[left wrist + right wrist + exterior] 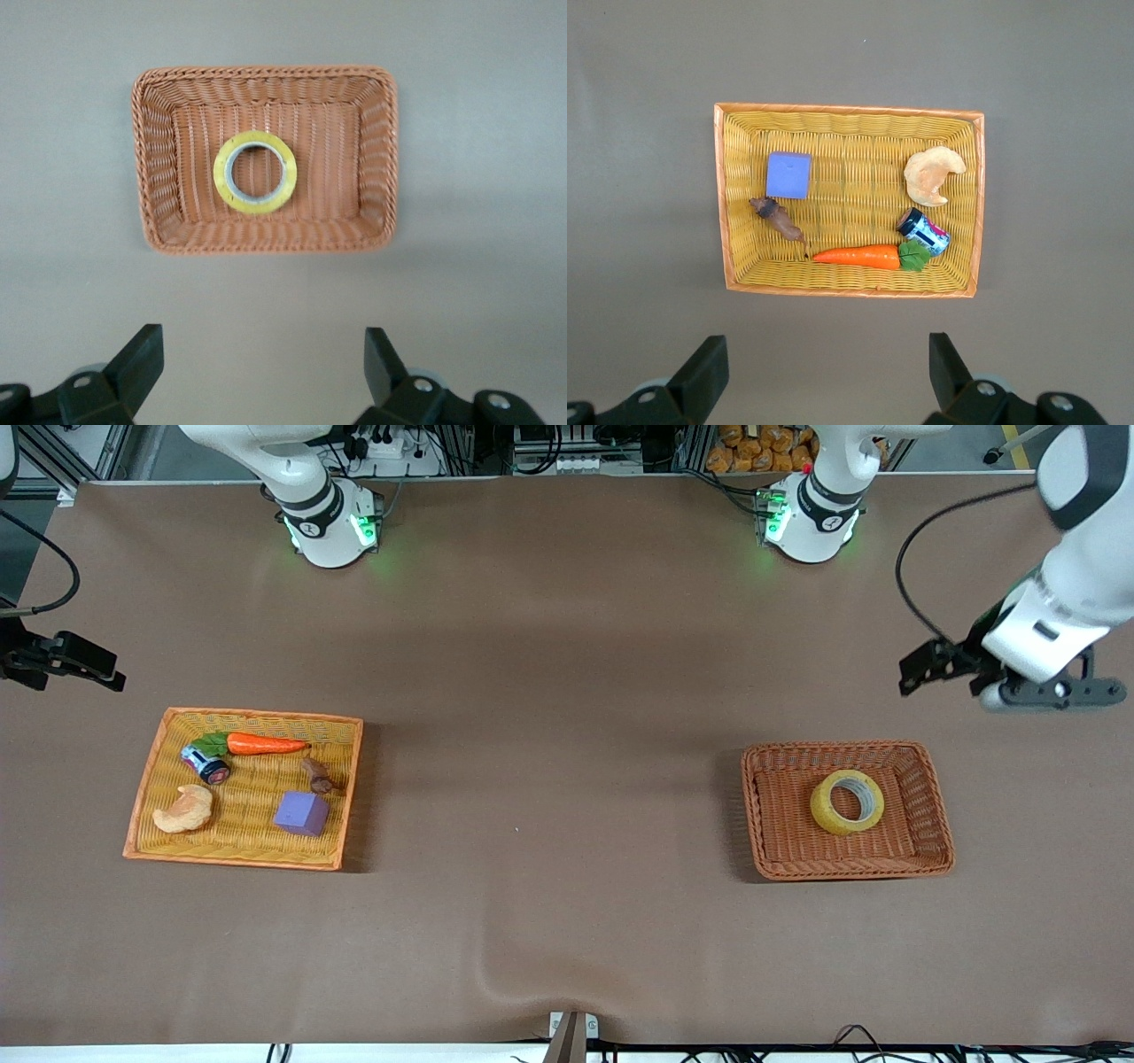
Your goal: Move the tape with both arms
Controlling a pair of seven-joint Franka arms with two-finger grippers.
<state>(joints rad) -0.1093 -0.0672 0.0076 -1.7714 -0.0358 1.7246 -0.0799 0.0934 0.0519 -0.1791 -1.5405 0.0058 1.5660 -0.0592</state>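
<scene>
- Fingers of the black two-finger left gripper [257, 376] are seen spread wide apart with nothing between them; the gripper is held up over bare brown table [567, 646] at the left arm's end, short of the brown wicker basket [926, 864].
- The black two-finger right gripper [824, 376] is likewise seen wide apart and empty, raised over the table at the right arm's end, where that arm is judged to be waiting.
- The ring-shaped roll of yellowish translucent tape with a grey inner core [833, 815] is found lying flat inside the brown wicker basket, roughly at its middle and clear of every wall.
- The roll is judged light and stiff, with a smooth and possibly slippery outer band; little risk of damage is expected.
- A hold across the ring's wall, one finger inside the wide hole and one outside, is judged the most secure; a pinch across the whole outer width would leave less for a handover.
- Nothing else is seen in that basket, so only its raised woven rim stands in the way of a low approach.
- Well apart, toward the right arm's end, a yellow woven tray [146, 779] is seen holding an orange carrot [266, 744], a purple cube [301, 813], a tan croissant [184, 810], a small blue can [205, 764] and a small brown piece [316, 775].
</scene>
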